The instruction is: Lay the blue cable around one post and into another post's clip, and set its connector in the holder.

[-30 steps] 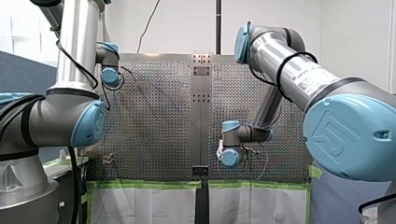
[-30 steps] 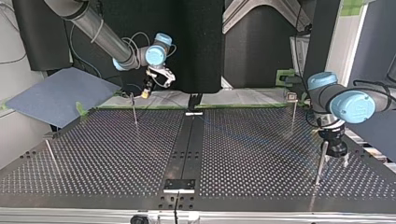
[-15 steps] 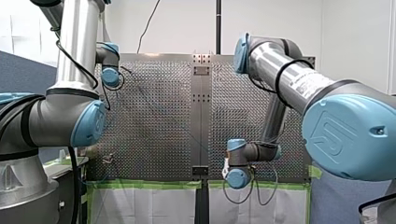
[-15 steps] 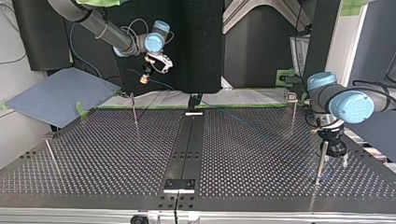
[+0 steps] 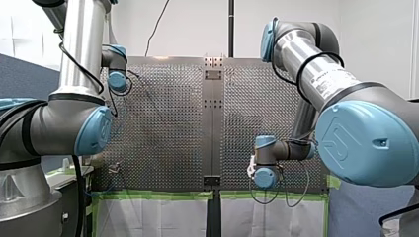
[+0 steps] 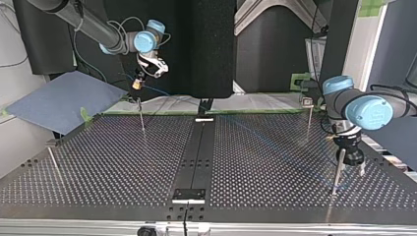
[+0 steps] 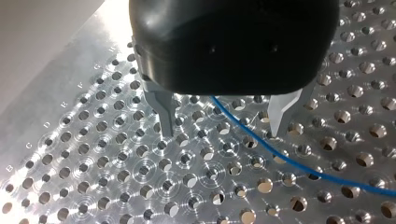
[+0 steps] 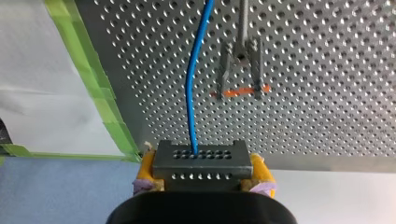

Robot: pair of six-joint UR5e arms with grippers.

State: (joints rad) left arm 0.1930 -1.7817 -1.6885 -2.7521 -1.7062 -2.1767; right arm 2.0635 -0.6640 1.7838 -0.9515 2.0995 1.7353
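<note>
Right tool shifted, blue cable, grey connector

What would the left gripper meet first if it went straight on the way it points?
Probably the perforated table: the left gripper points down at it, open fingers either side of the blue cable. Depth is unclear.

The perforated metal tabletop fills the top view, split by a dark centre strip running from 6 to 12 o'clock. A blue-grey panel lies tilted off its 10 o'clock corner. In the front view, green tape borders the tabletop's 6 o'clock edge, with white sheeting below it. A black pole stands at 12 o'clock. Engraved letters line the tabletop's edge in the left wrist view.
</note>
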